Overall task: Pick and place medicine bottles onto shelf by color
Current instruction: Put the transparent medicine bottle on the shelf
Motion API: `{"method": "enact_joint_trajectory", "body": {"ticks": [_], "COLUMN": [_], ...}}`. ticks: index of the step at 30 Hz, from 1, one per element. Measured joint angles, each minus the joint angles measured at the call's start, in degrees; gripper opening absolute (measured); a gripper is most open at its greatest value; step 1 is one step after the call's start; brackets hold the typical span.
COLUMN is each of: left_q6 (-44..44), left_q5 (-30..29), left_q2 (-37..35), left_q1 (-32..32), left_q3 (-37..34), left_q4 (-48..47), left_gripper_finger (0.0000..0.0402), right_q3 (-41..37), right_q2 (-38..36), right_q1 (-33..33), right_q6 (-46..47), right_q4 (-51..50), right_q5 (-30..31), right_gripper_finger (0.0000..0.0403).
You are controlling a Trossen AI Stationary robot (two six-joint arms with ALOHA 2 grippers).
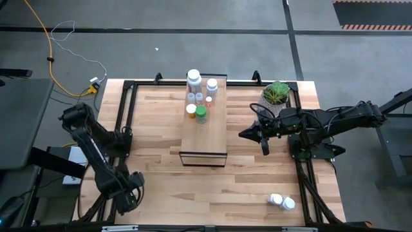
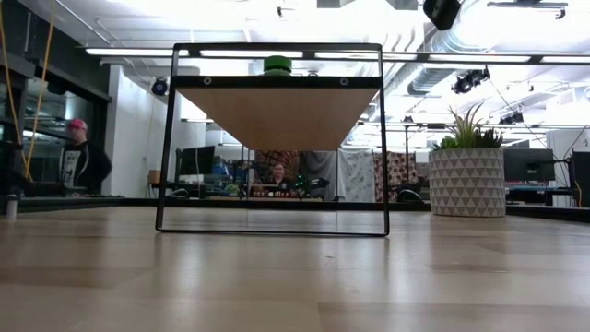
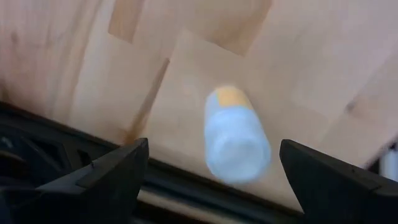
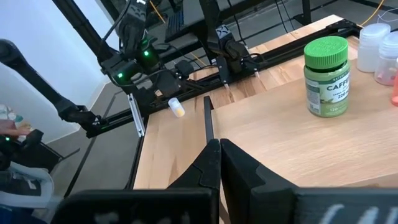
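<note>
1. The left gripper [image 1: 132, 187] is held low over the near left corner of the table [image 1: 257, 187], and its fingers [image 3: 112, 177] are spread wide apart with nothing between them.
2. A small bottle with a white cap and orange lower down on its body is seen standing upright on the tabletop, just beyond this gripper, between the two fingers in the left wrist view.
3. The right gripper [image 1: 248, 134] is stretched toward the right side of the shelf [image 1: 212, 138], and its fingers are closed together and empty.
4. A group of medicine bottles [image 1: 199, 96] is already placed at the far end of the shelf, among them a green-capped bottle [image 4: 325, 76].
5. Two white bottles [image 1: 282, 202] are left on the table near the right corner.
6. The step in hand is judged to be the pick of the standing bottle; the left gripper must be lowered around it and closed.
</note>
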Motion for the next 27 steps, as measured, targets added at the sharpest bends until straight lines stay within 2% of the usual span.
{"method": "enact_joint_trajectory", "body": {"ticks": [3,10,21,27], "left_q6": [-0.4,2.7,1.0,0.9], "left_q5": [-3.0,-5.1,-8.6,-10.9], "left_q2": [2.1,6.0,8.5,8.5], "left_q1": [-1.7,-5.0,-5.9,-5.9], "left_q3": [0.0,0.0,0.0,0.0], "left_q4": [0.1,1.1,3.7,3.8], "left_gripper_finger": [0.0351,0.0351,0.0349,0.0314], "right_q3": [0.0,0.0,0.0,0.0], "right_q2": [0.0,0.0,0.0,0.0], "right_q1": [0.0,0.0,0.0,0.0], "right_q6": [0.0,-0.4,-0.5,-0.6], "right_q4": [-0.1,-0.2,-0.4,-0.5], "right_q5": [0.0,0.0,0.0,1.5], "right_gripper_finger": [0.0000,0.0000,0.0000,0.0000]}}
